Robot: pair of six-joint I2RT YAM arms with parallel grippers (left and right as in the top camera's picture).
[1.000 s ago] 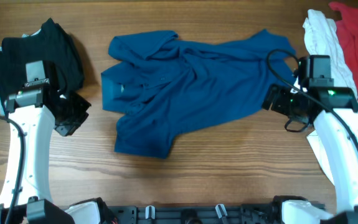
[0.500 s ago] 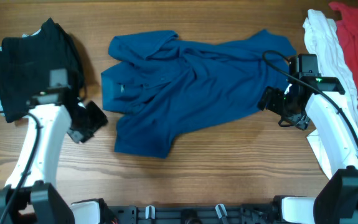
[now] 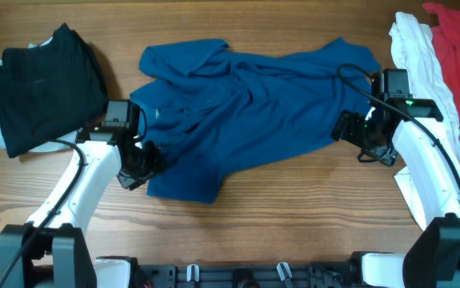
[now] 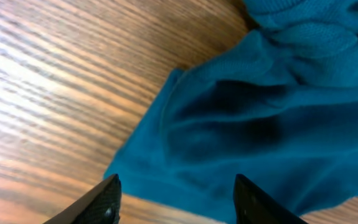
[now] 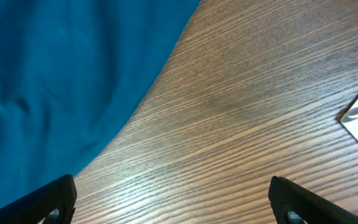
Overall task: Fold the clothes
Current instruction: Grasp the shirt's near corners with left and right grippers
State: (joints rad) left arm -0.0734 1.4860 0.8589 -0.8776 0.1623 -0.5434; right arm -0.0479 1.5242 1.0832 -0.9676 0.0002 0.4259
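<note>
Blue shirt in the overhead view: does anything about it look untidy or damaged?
The blue shirt lies crumpled, not flat: folds run across its middle, and its upper-left part is bunched. No tear or stain shows.

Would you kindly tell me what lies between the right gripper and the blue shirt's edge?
Only bare wooden table lies between the right gripper and the blue shirt; the right wrist view shows this, the open fingers holding nothing.
</note>
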